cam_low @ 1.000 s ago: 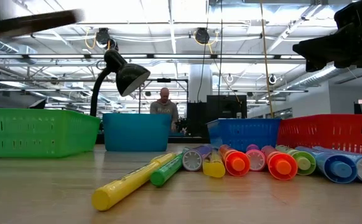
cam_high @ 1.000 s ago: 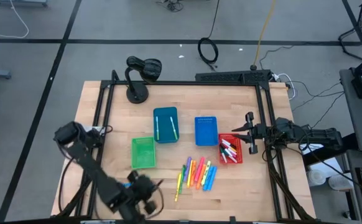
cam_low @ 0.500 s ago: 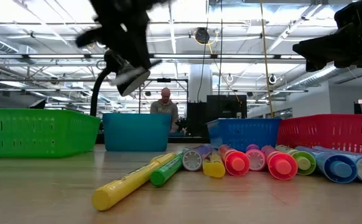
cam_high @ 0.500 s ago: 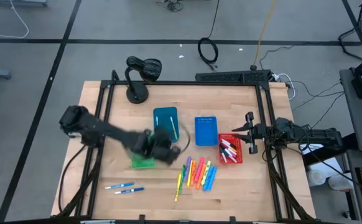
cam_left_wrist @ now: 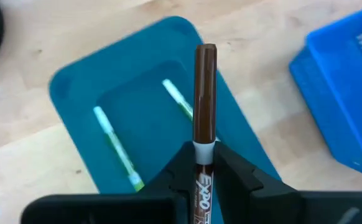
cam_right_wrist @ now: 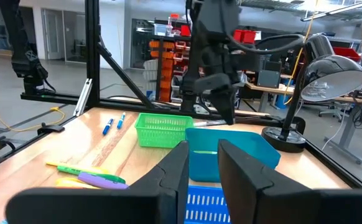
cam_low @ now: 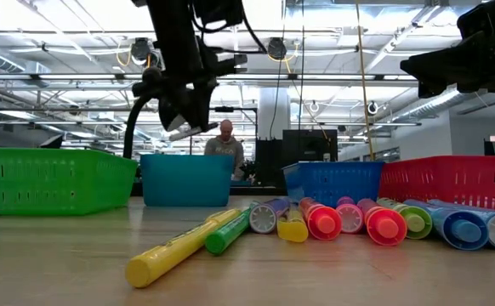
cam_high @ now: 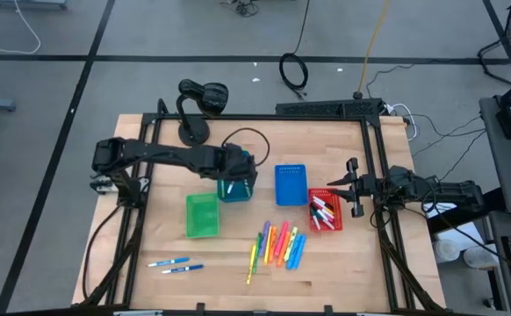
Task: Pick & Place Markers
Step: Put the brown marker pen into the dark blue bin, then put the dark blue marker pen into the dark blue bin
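My left gripper (cam_high: 238,171) hangs over the teal bin (cam_left_wrist: 88,93), shut on a brown-capped white marker (cam_left_wrist: 204,93). Two green-capped markers (cam_left_wrist: 116,146) lie on that bin's floor. Several neon markers (cam_high: 279,246) lie side by side on the table's near middle. Two blue-capped markers (cam_high: 175,265) lie at the near left. More markers lie in the red bin (cam_high: 324,211). My right gripper (cam_high: 348,187) waits at the table's right edge, pointing level, its fingers slightly apart with nothing between them. My left gripper pinches the marker's white barrel (cam_left_wrist: 204,152) just behind the brown cap, between its two fingers (cam_left_wrist: 180,171). The fingers slant down from above and the marker lies across them, nearly level, its cap end sticking out to one side. The marker is clear of the bin.
A green bin (cam_high: 202,215) sits on the near side of the teal one, and a blue bin (cam_high: 291,184) to its right beside the red bin. A black desk lamp (cam_high: 198,110) stands at the far left. Black frame rails run along the table's left and right edges.
My left gripper has swung from the table's near left, beside the two blue-capped markers, across the green bin toward the far side. It now stands above the teal bin, and its wrist has rolled on the way.
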Available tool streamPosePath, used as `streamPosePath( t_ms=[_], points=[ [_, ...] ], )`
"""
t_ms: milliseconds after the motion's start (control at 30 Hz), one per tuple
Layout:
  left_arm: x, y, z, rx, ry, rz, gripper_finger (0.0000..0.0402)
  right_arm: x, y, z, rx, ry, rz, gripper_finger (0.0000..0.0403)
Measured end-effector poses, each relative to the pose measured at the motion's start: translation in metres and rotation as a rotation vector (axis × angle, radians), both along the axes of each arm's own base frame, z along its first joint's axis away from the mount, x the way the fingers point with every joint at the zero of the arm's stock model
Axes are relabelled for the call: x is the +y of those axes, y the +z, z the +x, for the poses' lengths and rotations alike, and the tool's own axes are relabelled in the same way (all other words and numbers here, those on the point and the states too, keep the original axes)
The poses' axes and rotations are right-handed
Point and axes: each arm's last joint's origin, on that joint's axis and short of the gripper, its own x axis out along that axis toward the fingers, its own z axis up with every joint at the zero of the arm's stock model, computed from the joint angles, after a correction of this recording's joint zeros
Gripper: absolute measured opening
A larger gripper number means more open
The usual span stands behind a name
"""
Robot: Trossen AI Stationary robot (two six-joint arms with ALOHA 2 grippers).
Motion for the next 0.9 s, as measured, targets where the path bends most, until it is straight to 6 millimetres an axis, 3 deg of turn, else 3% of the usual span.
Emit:
streamPosePath(
  t_ms=[333, 633, 733, 900],
  points=[
    [0.015, -0.029, -0.016, 0.093, 0.048, -0.011, 0.0043, 0.0, 0.0, 0.0, 0.0, 0.0, 0.0, 0.0071],
    [0.015, -0.034, -0.016, 0.085, 0.041, -0.008, 0.0115, 0.0, 0.0, 0.0, 0.0, 0.0, 0.0, 0.0071],
    [0.016, -0.033, -0.012, 0.064, -0.015, 0.008, 0.013, 0.0, 0.0, 0.0, 0.0, 0.0, 0.0, 0.0071],
    [0.011, -0.024, -0.008, 0.032, -0.304, -0.06, 0.0143, 0.0, 0.0, 0.0, 0.0, 0.0, 0.0, 0.0071]
  ],
)
